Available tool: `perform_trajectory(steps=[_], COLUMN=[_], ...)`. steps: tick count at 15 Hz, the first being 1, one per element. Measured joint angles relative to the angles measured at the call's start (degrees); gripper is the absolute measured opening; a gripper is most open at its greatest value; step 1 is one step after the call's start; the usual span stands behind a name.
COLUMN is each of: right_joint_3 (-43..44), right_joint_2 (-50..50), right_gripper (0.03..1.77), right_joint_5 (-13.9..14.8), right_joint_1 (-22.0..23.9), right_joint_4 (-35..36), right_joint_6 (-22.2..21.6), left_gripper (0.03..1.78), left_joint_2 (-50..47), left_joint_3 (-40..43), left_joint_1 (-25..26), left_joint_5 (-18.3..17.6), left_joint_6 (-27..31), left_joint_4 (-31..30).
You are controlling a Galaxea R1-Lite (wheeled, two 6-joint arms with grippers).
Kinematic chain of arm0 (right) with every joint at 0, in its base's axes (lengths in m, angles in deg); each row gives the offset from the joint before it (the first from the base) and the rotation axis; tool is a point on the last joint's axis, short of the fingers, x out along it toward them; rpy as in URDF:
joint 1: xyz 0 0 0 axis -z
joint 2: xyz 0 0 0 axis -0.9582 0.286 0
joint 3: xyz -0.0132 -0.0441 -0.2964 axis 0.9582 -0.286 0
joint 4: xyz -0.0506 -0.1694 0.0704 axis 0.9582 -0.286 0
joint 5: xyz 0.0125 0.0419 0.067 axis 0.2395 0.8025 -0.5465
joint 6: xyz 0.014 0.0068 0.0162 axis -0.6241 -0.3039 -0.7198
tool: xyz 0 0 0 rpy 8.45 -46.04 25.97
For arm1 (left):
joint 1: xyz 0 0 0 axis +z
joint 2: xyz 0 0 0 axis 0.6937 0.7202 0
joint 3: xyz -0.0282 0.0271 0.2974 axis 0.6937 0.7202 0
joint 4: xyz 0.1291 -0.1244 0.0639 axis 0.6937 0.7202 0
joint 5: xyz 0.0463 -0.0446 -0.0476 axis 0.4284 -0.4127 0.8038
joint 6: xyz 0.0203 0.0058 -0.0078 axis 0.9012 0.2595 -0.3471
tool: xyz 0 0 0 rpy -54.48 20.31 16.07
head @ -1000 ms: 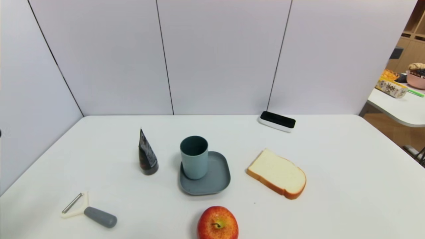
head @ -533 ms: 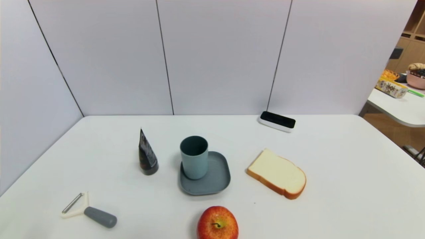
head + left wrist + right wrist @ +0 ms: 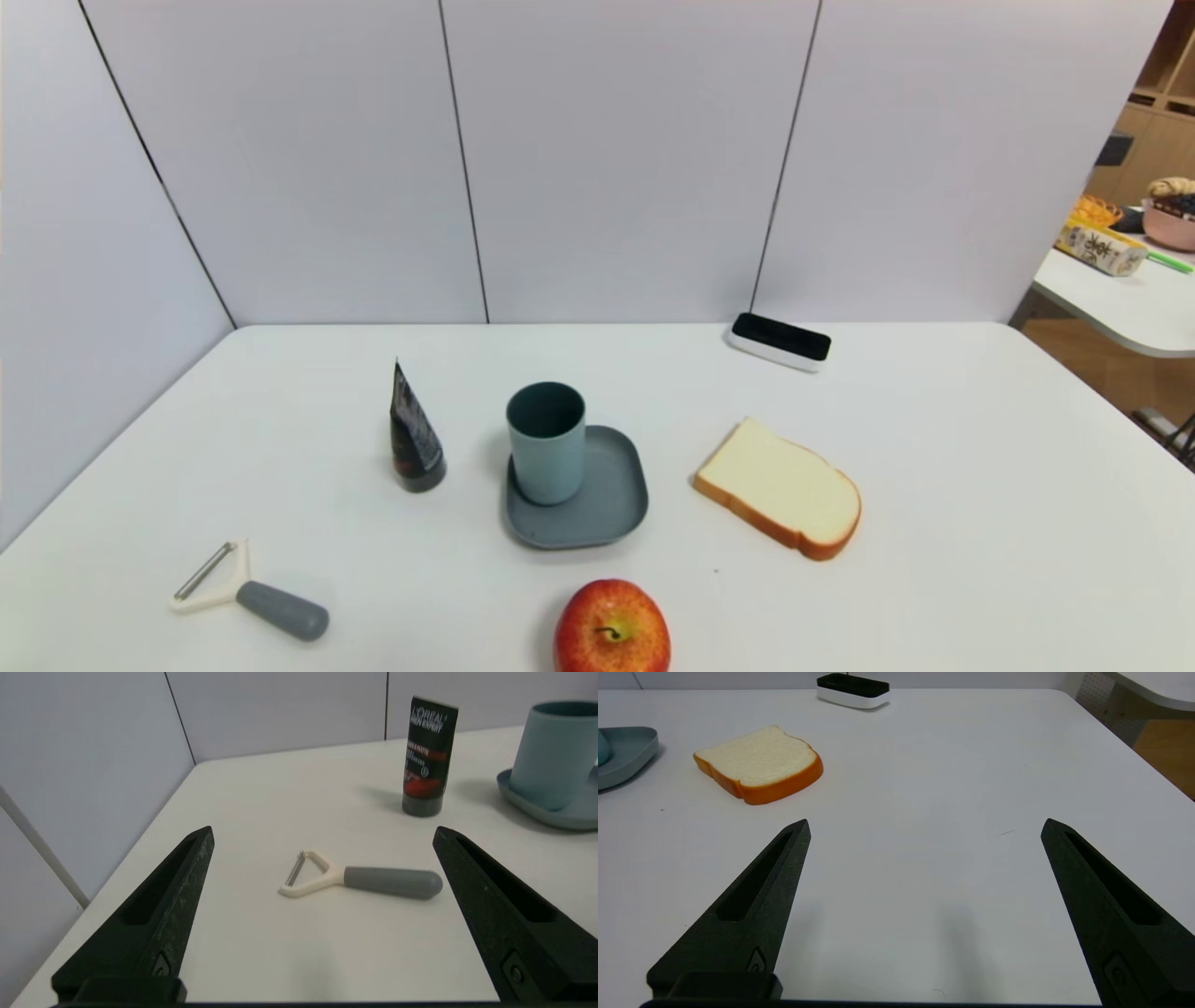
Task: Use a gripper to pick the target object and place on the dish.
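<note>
Left wrist view: beyond my left gripper (image 3: 323, 833), jaws wide apart and gripping nothing, the teal tumbler (image 3: 553, 756) stands on the dish (image 3: 579, 807); nearer, the black tube (image 3: 429, 756) reads "L'OREAL MEN EXPERT". My right gripper (image 3: 928, 828), parked over the table's right side, is also open.

The pale teal tumbler (image 3: 548, 462), a plain handleless cylinder with a darker inside, stands upright, mouth up, on the left part of the dish (image 3: 616, 495). The dish, a slate blue-grey rounded square with a low rim, lies flat; the cup's base seems to sit inside the rim, though its far side is hidden.
</note>
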Motion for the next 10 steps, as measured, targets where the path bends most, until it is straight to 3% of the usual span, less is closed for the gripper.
perform_trajectory(steps=[3,6,10], right_joint_3=[0.0,0.0,0.0], right_joint_2=[0.0,0.0,0.0], right_gripper=[1.71,1.71,1.71], right_joint_5=[-0.02,-0.07,-0.05], right_joint_1=[0.0,0.0,0.0], right_joint_4=[0.0,0.0,0.0], right_joint_6=[-0.02,-0.02,-0.02], left_gripper=[1.69,1.69,1.69], left_joint_2=[-0.82,-0.95,-0.95], left_joint_3=[0.3,0.33,0.33], left_joint_1=[-0.05,-0.05,-0.05], left_joint_5=[-0.4,-0.32,-0.27], left_joint_6=[-0.55,-4.07,-4.68], left_joint_4=[8.77,9.18,9.2])
